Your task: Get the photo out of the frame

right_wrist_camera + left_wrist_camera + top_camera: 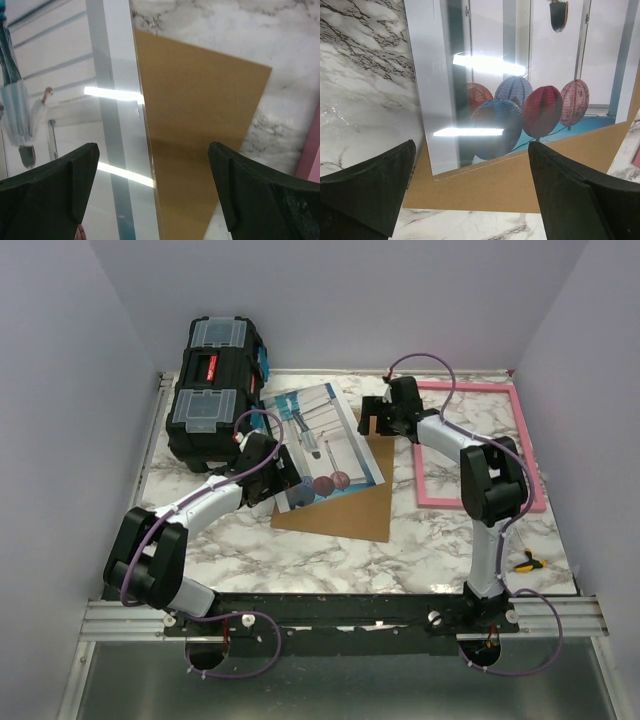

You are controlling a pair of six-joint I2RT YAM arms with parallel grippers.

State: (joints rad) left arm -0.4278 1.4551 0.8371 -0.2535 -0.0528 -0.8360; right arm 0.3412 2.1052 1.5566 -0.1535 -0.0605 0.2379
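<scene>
Left of the frame (480,387), our left gripper (471,147) and right gripper (152,146) hang open over the loose photo (320,445), which a low sweep could drag off its backing board (340,515).

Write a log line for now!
glossy rectangular lantern photo: out, on flat brown board | thin pink rectangular frame: empty | left fingers: open | right fingers: open

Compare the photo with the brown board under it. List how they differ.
The photo is printed, with red and blue balls, and glossy enough to show glare; the board is plain brown and matte. The photo lies on top; the board lies beneath it on the table. The photo sits skewed, overhanging one edge of the board. Both are thin flat rectangles, lying outside the pink frame.
</scene>
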